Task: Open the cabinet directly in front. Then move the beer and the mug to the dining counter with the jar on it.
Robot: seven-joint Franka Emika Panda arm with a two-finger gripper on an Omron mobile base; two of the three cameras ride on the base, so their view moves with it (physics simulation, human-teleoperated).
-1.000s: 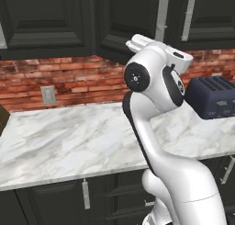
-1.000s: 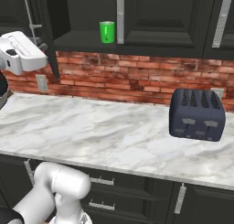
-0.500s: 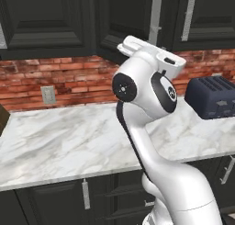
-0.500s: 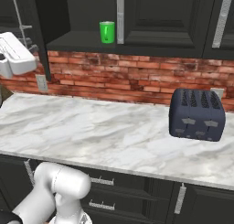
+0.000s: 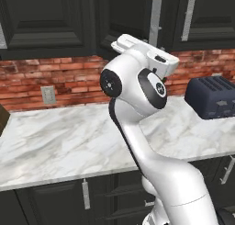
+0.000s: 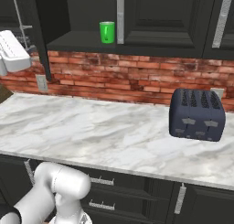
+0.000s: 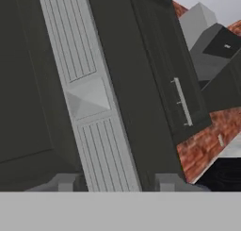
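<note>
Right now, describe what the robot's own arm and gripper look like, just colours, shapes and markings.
The arm is glossy white, built of rounded tubular links, with dark round joint caps bearing small white marks and a black seam down the link. The white boxy hand is ribbed on top. The gripper ends in two small grey finger tips.

I see matt charcoal painted panels on the cabinet (image 6: pixel 164 17), its handle (image 7: pixel 96 112) ribbed brushed silver metal, rough red brick backsplash (image 6: pixel 137 79), polished veined marble worktop (image 6: pixel 91 131), satin dark-blue toaster (image 6: pixel 197 114), glossy green mug (image 6: pixel 107 32)
</note>
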